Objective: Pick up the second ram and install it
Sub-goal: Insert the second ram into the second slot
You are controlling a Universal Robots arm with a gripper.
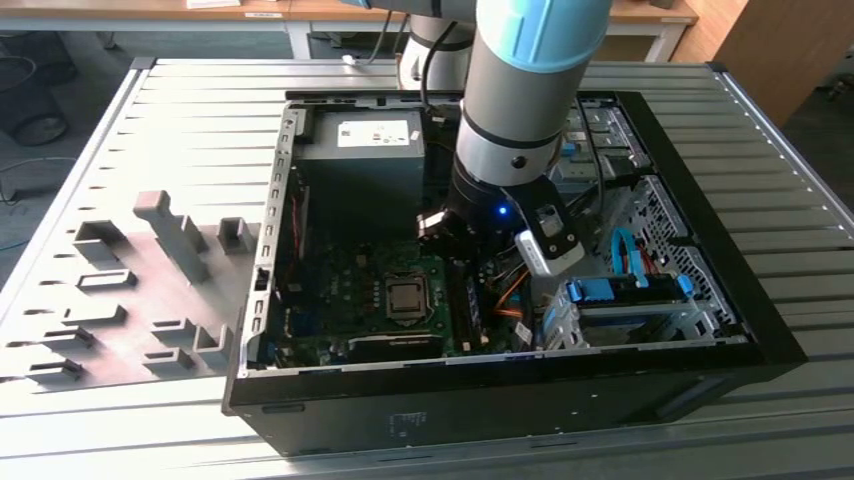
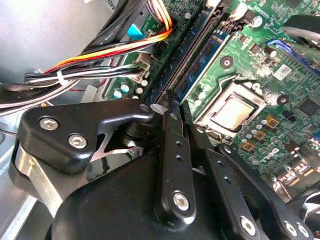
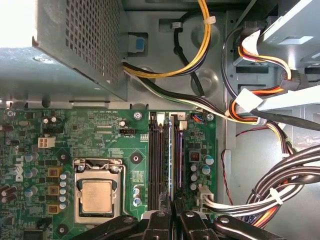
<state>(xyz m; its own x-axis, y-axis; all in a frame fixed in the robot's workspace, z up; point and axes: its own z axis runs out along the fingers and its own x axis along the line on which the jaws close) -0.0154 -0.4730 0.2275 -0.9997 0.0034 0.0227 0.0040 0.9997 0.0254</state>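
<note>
Inside the open black desktop computer case (image 1: 747,340) on the ribbed metal table (image 1: 200,120): black multi-link pincer (image 3: 173,212) lowered over the green motherboard (image 3: 100,135), fingers (image 2: 172,145) clenched edge-on around the second ram, a long, thin, dark memory stick (image 3: 172,160). Stick standing upright in the row of black memory slots (image 3: 157,160), running straight out from between the fingertips toward the bundled yellow, orange and black cables (image 3: 200,105). Beside the slots, the square silver processor in its metal socket frame (image 3: 97,195). In the second wrist view, stick's near end lost behind the fingers, a blue module (image 2: 207,52) alongside.
</note>
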